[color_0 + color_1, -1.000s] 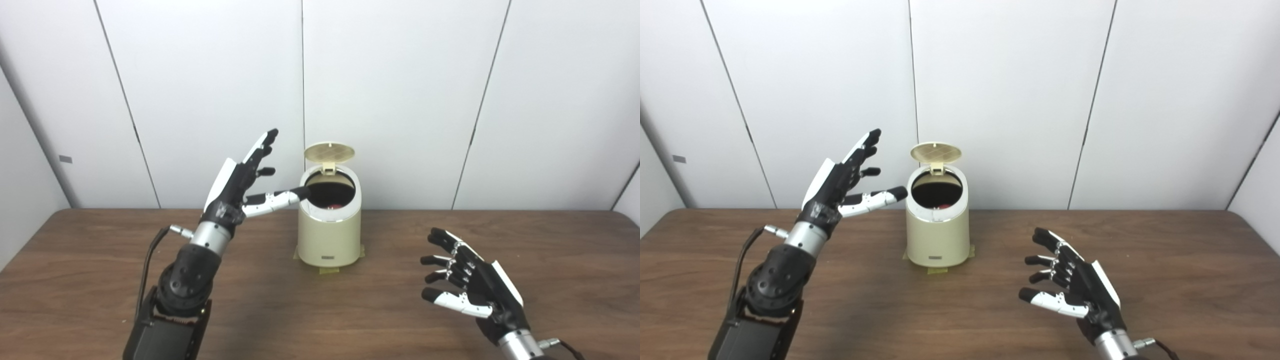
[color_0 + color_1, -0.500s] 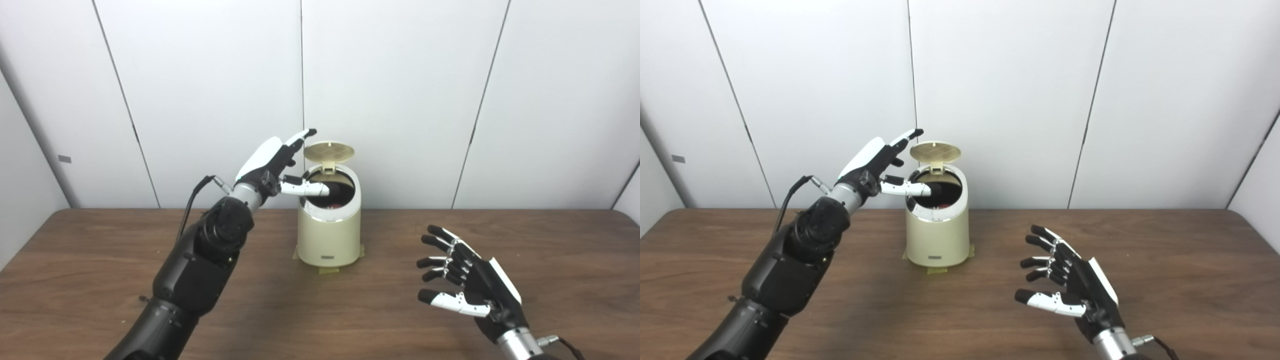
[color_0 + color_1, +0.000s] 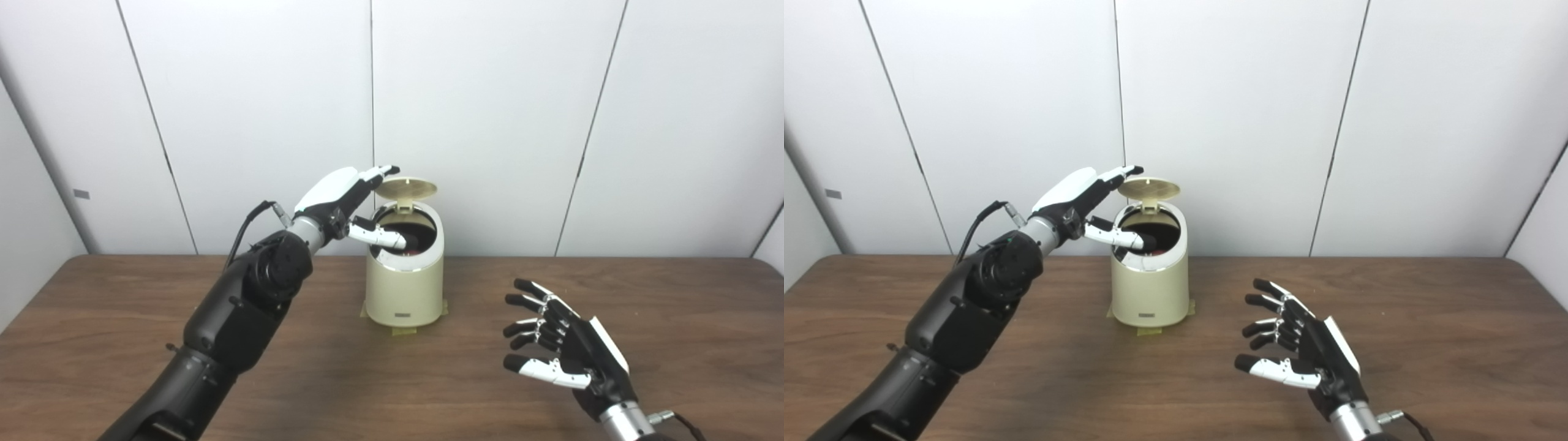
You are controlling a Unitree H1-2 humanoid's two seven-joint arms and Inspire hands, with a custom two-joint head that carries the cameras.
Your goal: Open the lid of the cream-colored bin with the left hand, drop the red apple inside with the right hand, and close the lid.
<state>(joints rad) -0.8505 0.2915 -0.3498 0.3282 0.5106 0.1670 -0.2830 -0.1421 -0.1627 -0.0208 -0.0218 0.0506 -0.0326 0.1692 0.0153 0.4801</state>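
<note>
left hand crowds the bin mouth; table right open

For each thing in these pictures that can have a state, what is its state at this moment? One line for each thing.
Bin: upright on the table, its mouth uncovered.
Lid: open, raised on its rear hinge, standing up behind the mouth.
Apple: inside the bin, only a red patch visible.
Left hand: open, fingers reaching the lid's edge, thumb over the mouth.
Right hand: open, fingers spread, holding nothing, above the table.
</note>
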